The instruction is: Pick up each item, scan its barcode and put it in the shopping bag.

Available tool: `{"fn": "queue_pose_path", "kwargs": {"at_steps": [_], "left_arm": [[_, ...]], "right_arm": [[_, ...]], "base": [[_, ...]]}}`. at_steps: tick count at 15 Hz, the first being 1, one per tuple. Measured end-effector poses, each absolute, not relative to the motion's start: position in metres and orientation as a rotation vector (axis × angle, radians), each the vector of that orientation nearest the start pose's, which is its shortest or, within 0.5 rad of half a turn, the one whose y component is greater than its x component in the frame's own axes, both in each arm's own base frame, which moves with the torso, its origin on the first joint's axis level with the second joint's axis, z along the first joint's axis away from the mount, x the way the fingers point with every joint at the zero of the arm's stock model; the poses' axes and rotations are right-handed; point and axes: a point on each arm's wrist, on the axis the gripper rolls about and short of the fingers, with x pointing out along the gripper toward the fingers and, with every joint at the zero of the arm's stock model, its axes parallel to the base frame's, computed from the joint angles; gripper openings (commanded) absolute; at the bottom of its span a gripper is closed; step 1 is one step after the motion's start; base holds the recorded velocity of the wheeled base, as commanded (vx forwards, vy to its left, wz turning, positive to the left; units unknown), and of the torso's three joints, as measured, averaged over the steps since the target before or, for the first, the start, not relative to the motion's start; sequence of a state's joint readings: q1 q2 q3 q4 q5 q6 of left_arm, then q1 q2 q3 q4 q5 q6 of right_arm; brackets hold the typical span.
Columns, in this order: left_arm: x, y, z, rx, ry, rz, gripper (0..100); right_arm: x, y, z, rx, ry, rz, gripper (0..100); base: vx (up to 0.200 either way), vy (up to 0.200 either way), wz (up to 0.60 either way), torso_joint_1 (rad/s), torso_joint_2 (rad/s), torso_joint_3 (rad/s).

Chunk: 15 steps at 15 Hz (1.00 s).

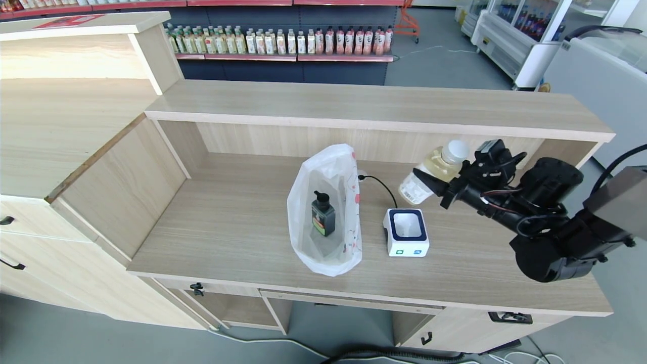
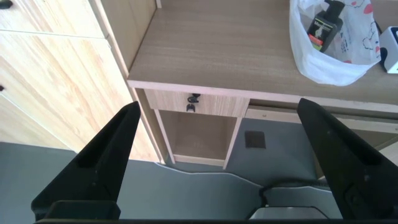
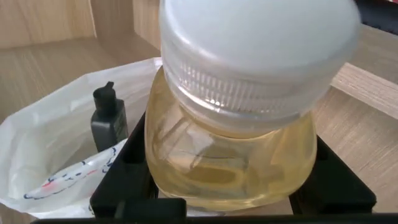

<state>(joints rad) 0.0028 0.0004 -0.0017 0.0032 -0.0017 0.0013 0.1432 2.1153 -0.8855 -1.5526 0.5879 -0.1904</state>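
The left gripper (image 2: pixel 219 107) hangs nearest, off the counter's near edge toward its left end. Its jaws are spread wide with nothing between them, well apart from everything on the light wood-grain counter (image 1: pixel 232 222).

On the counter, the white translucent plastic shopping bag (image 1: pixel 299 212) stands open with a black pump-top bottle (image 1: pixel 323 215) upright inside. Just right of the bag sits the white box-shaped barcode scanner (image 1: pixel 407 232), its dark-rimmed window facing up and a black cable (image 1: pixel 379 183) running off behind it.

Farther back and slightly right of the scanner, the right gripper (image 1: pixel 429 181) is clamped around the clear plastic bottle of pale yellow liquid (image 1: pixel 438 166), held off the counter. The bottle's long axis is tilted: the white cap points up and far-right, and the labelled base points down and near-left, toward the scanner window.

The right arm is plainly the one for the job. The scan probably turns on bringing that labelled lower end nearer and down over the window. The bag's mouth lies farther left, past the scanner.
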Motion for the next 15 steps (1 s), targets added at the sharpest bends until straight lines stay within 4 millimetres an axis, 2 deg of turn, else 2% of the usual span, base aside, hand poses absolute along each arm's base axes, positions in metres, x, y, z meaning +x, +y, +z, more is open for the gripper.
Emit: {"fn": "queue_pose_path", "kwargs": {"at_steps": [3,7,10,15], "left_arm": [[-0.023,0.000,0.076,0.001,0.002,0.001,100],[-0.023,0.000,0.076,0.001,0.002,0.001,100],[-0.023,0.000,0.076,0.001,0.002,0.001,100],[-0.023,0.000,0.076,0.000,0.002,0.001,100]], "right_arm": [[0.358,0.063,0.159,-0.165,-0.349,0.601,0],[0.353,0.070,0.156,-0.068,-0.202,0.569,0],[0.349,0.079,0.162,-0.061,-0.201,0.587,0],[0.343,0.085,0.160,-0.054,-0.169,0.609,0]], "base": [[0.000,0.000,0.00,0.000,0.00,0.000],[0.000,0.000,0.00,0.000,0.00,0.000],[0.000,0.000,0.00,0.000,0.00,0.000],[0.000,0.000,0.00,0.000,0.00,0.000]]}}
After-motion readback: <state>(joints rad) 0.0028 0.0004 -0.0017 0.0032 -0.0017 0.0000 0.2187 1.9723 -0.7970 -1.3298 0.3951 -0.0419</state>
